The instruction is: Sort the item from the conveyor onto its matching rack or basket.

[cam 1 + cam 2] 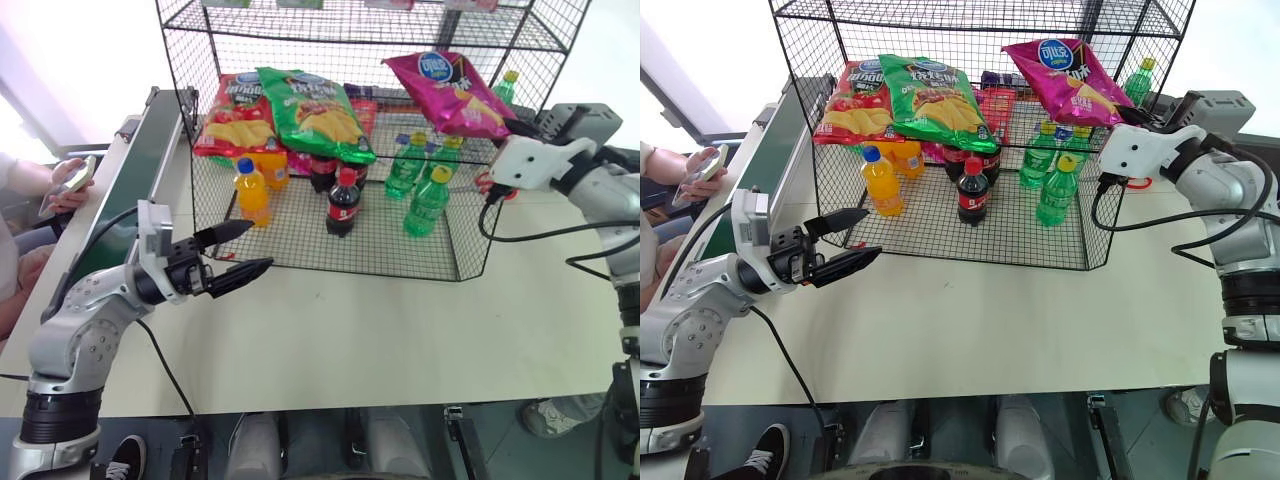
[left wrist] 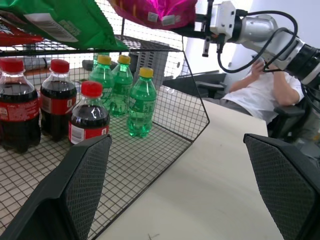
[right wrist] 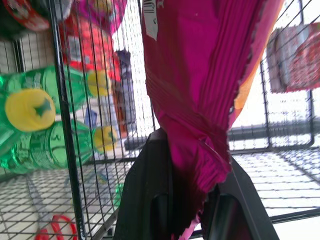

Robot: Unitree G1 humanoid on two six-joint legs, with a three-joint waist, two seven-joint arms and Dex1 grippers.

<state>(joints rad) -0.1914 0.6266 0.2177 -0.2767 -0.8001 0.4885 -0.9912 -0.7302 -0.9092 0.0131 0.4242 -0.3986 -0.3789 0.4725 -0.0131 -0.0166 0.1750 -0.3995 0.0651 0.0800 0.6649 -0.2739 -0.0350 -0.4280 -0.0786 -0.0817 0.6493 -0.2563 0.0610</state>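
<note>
Your right hand (image 3: pixel 187 210) was clenched on the sealed edge of the magenta-pink crisp bag (image 1: pixel 447 90), holding it over the rack's (image 1: pixel 470 262) middle tier, beside the green bag (image 1: pixel 313 112). Your left hand (image 1: pixel 240 250) hung released above the surface (image 1: pixel 400 340), near the conveyor (image 1: pixel 135 175).

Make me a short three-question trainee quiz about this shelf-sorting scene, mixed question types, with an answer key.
1. True or false: the right gripper is shut on the pink crisp bag.
2. Which bottles stand nearest the right gripper on the wire rack? A) orange soda bottle B) cola bottle C) green soda bottles
3. Fill in: the left gripper hangs open above the ____, holding nothing.

Key: 1 true; 2 C; 3 table.
</note>
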